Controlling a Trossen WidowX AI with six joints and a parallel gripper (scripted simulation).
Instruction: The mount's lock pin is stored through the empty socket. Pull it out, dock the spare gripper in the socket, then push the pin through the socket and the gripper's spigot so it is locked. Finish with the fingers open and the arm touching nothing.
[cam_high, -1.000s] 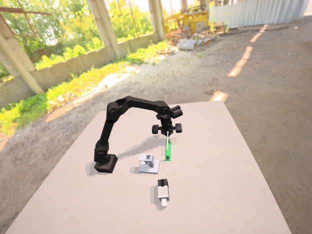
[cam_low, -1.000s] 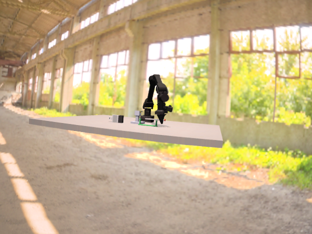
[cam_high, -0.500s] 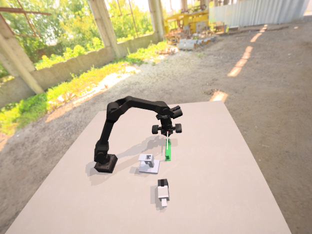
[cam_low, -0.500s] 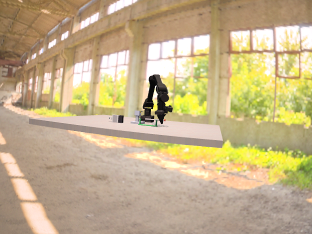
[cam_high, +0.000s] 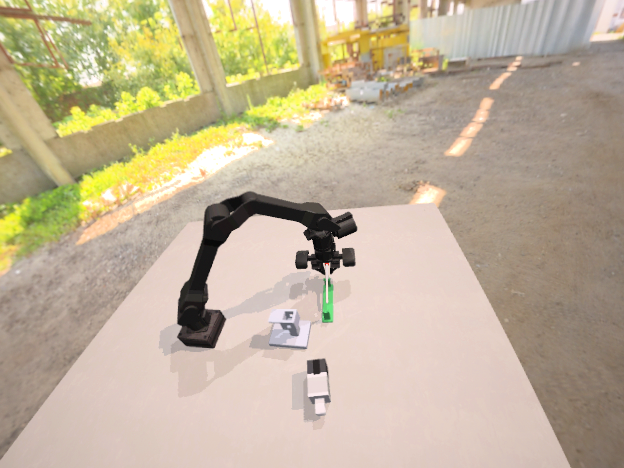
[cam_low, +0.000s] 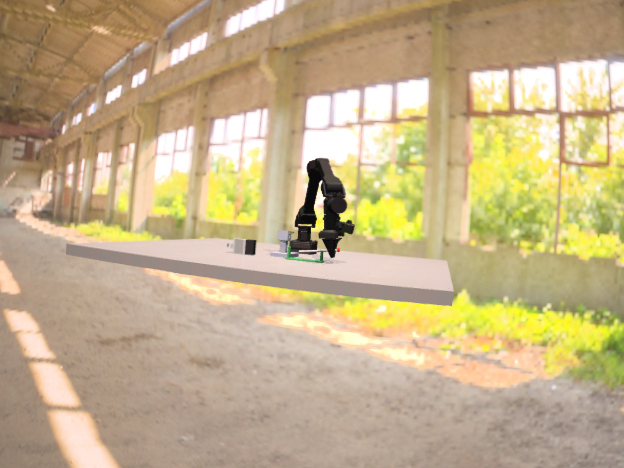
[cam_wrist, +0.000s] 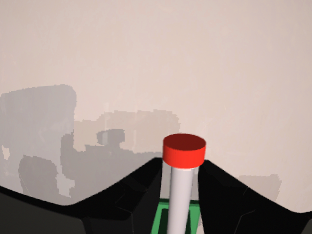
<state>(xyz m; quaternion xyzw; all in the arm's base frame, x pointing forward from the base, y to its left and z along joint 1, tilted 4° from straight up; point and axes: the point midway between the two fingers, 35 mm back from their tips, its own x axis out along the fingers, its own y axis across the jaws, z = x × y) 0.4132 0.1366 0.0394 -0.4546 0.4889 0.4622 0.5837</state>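
The lock pin, a light rod (cam_high: 327, 289) (cam_low: 305, 250) (cam_wrist: 180, 200) with a red head, lies along the green rack (cam_high: 328, 308) (cam_low: 304, 259) (cam_wrist: 157, 216), over its two uprights. My gripper (cam_high: 327, 271) (cam_low: 331, 255) (cam_wrist: 180, 167) points down around the rod near its head; the fingers are slightly open, with a gap on each side of the rod. The pale mount (cam_high: 290, 340) (cam_low: 283, 247) stands beside the rack, its square socket empty. The spare gripper (cam_high: 317, 385) (cam_low: 244, 246), white and grey with a black end and pale spigot, lies on the table, apart from the mount.
The arm's base (cam_high: 201, 329) (cam_low: 303, 245) stands on the table (cam_high: 428, 352) (cam_low: 393, 274) on the far side of the mount from the rack in the top view. The arm arches over to the rack's far end.
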